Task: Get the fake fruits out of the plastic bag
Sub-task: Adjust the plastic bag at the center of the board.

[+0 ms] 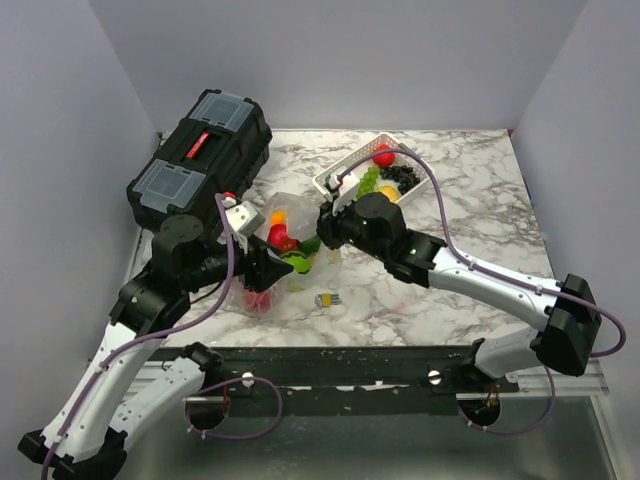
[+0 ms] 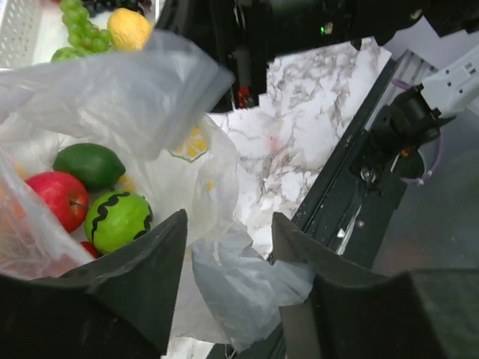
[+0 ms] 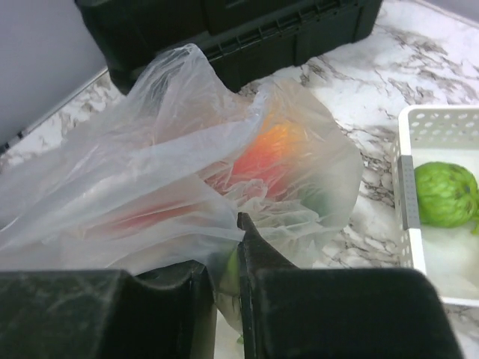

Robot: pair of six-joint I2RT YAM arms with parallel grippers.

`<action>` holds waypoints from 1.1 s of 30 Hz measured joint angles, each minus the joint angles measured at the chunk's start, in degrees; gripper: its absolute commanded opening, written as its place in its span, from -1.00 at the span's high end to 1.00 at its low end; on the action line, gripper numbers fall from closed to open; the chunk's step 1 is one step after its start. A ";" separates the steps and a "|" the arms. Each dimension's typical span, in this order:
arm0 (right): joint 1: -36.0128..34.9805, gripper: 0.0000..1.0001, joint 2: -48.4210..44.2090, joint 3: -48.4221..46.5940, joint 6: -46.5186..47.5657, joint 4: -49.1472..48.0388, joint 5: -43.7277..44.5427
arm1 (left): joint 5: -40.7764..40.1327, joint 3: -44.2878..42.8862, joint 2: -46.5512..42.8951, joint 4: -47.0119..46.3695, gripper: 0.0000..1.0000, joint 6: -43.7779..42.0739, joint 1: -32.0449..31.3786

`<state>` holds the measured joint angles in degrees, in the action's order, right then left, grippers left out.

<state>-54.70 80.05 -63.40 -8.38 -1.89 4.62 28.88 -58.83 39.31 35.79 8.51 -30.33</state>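
The clear crinkly plastic bag lies mid-way across the marble surface, just near of the black plastic toolbox and left of the white slotted basket. It holds glossy toy fruits, red and green. The right end effector pinches the bag's film. The left end effector stands spread around a loose fold.

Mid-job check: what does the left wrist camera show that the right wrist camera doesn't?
Left wrist only: a red apple, a dark green fruit and a striped green melon showing plainly inside the plastic bag; the left gripper with jaws apart around a plastic fold. Right wrist only: the black toolbox. Both: the plastic bag, the white basket, and the right gripper pinching the film.
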 measured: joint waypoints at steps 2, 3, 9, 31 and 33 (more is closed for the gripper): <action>0.00 0.83 0.22 -0.07 -0.61 -0.26 2.82 | 1.31 0.68 0.35 0.42 0.37 -0.15 0.00; 0.07 0.83 0.44 -0.17 -0.98 -0.37 4.48 | 1.81 1.11 0.20 0.52 0.46 -0.42 0.00; 3.50 0.78 4.09 -2.69 -4.52 -1.01 11.87 | 2.71 5.27 -3.98 2.10 0.70 -0.74 0.00; 6.78 -1.00 -17.33 1.92 -10.99 15.10 -14.69 | 4.74 10.75 -3.63 0.17 1.00 -0.11 0.00; 5.95 -0.99 -17.79 2.64 -11.21 13.03 -21.07 | 4.92 10.78 -3.56 0.07 1.00 0.02 0.00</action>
<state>-48.75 62.26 -60.75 -19.59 11.14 -16.45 33.80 -48.05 35.75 35.86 8.54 -30.33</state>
